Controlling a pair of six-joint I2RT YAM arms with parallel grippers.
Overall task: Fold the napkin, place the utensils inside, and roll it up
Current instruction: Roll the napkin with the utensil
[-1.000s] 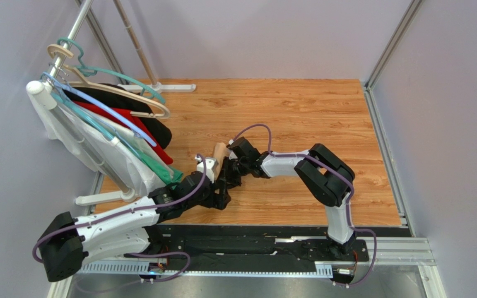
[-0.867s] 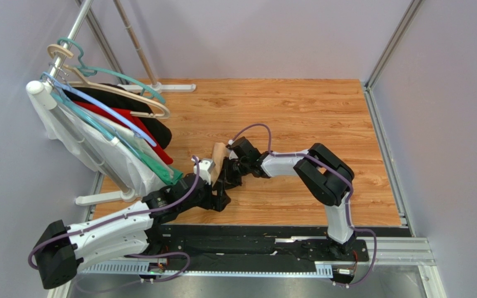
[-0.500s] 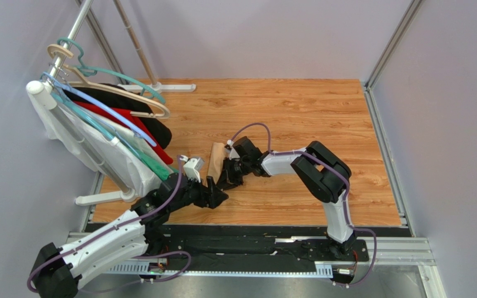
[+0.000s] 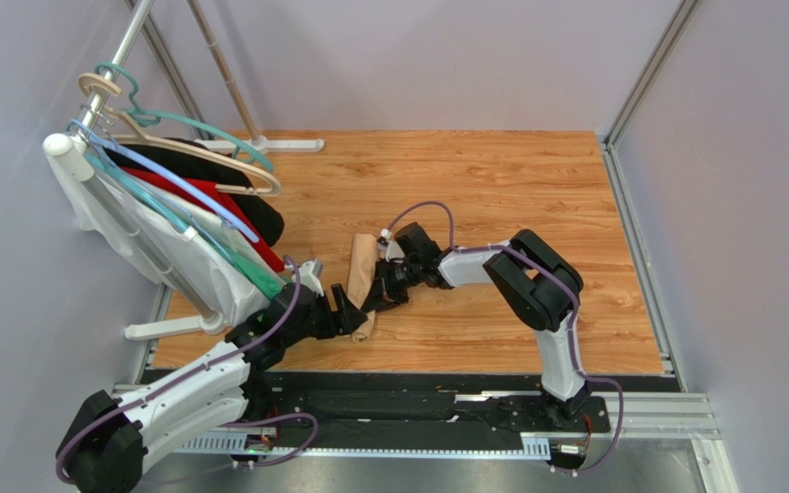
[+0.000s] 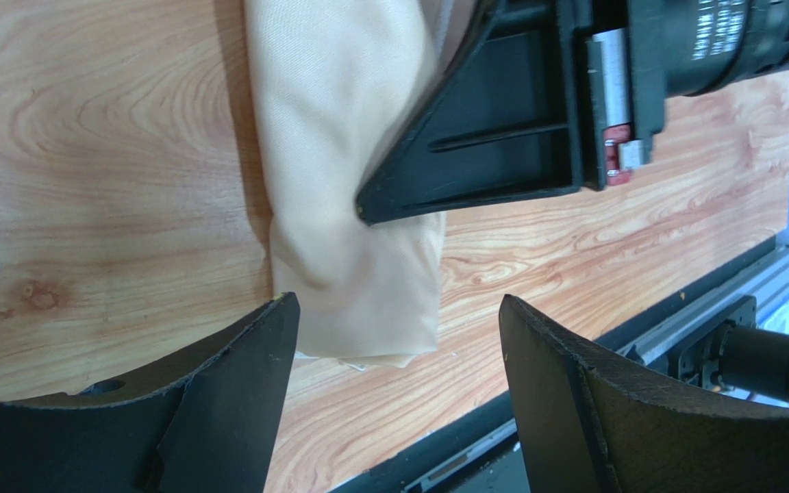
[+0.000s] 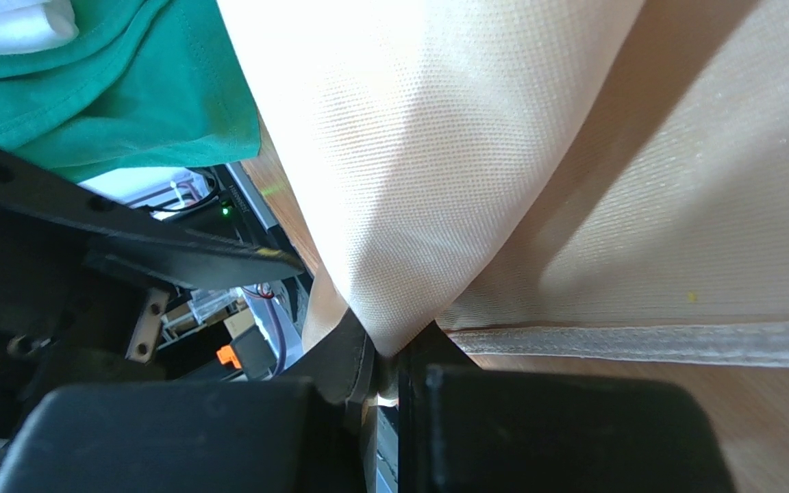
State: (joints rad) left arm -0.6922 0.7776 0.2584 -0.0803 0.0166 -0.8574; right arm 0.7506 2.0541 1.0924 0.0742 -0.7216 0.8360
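Peach napkin (image 4: 362, 265), rolled on the counter (image 4: 491, 195): right end effector (image 6: 388, 354) pinches it, likely against unrolling; left end effector (image 5: 399, 308) gapes wide.

Bright, even overhead light, soft shadows. In the right wrist view the napkin (image 6: 440, 134) glares white at the top; the near foreground is blurred.

Left fingers (image 5: 226, 406) spread wide, right fingers (image 6: 553, 431) pinched shut (arms angled inward).
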